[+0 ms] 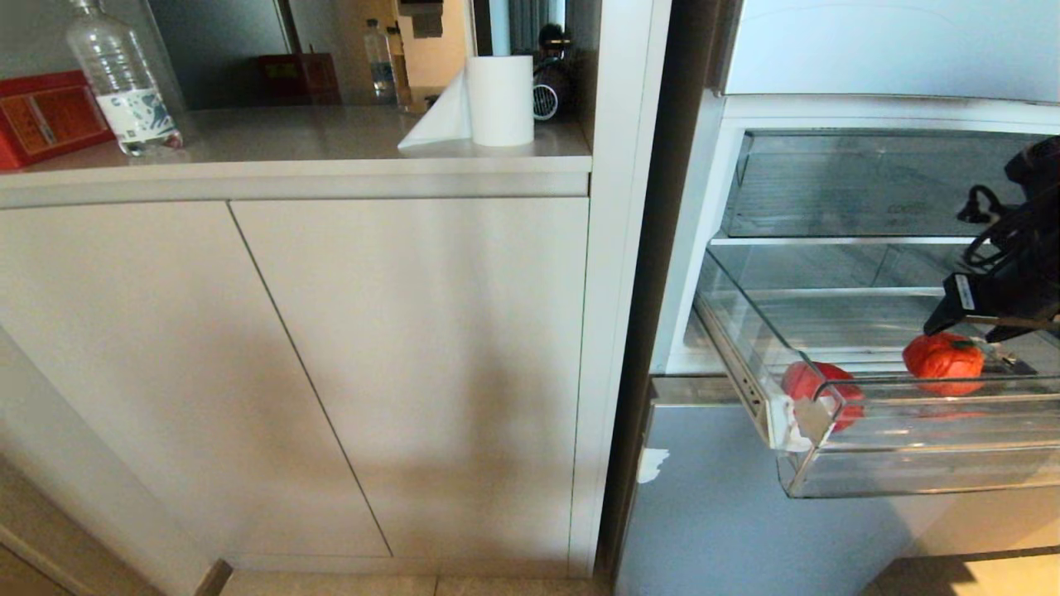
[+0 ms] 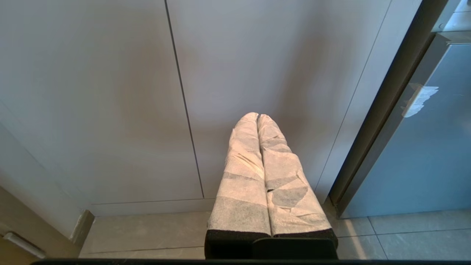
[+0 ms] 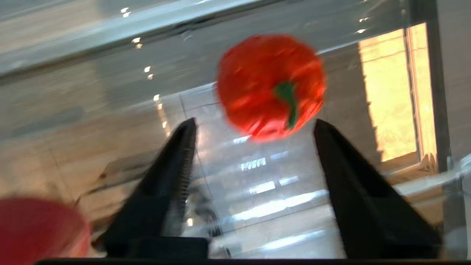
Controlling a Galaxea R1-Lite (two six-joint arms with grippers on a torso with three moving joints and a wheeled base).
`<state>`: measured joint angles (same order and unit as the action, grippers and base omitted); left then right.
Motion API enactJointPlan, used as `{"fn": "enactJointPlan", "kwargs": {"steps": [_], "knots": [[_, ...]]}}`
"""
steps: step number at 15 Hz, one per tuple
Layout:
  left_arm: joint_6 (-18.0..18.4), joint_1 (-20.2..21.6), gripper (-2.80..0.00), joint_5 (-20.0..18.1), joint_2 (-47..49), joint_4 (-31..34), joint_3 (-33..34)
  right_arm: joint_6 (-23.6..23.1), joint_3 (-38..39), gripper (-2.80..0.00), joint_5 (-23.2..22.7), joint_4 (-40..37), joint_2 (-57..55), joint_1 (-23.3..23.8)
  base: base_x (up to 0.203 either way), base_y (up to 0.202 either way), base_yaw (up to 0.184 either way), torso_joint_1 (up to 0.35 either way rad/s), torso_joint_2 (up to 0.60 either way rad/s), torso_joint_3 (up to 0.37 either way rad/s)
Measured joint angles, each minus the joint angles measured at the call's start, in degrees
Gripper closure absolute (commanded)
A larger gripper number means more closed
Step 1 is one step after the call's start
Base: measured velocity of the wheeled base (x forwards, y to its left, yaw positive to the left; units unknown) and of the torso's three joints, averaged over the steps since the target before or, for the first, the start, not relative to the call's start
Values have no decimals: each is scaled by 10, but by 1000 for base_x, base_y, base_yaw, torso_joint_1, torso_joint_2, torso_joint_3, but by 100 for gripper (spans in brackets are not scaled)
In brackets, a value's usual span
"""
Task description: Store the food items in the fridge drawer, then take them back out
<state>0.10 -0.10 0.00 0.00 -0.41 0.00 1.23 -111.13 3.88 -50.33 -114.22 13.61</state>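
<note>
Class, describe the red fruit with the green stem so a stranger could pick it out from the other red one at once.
Find the pale-blue fridge right of the white cabinets, and its pulled-out clear drawer. Two red fruits lie inside; yours is the tomato-like fruit just beyond the open right gripper. It shows a green stem and sits farther right than the plainer red fruit at the drawer's left corner.

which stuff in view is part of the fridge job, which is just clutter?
Job: red tomato-like piece with green stem; second red round piece; clear plastic fridge drawer; open right gripper.
Clutter: clear plastic bottle; white paper towel roll; red box.
</note>
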Motion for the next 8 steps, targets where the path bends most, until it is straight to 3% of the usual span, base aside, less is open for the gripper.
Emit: {"fn": "enactJointPlan", "kwargs": {"steps": [8], "knots": [[0, 0, 0, 0, 0, 0, 0, -6, -5, -280, 0, 50, -46, 9, 0, 0, 0, 0, 0, 0]]}}
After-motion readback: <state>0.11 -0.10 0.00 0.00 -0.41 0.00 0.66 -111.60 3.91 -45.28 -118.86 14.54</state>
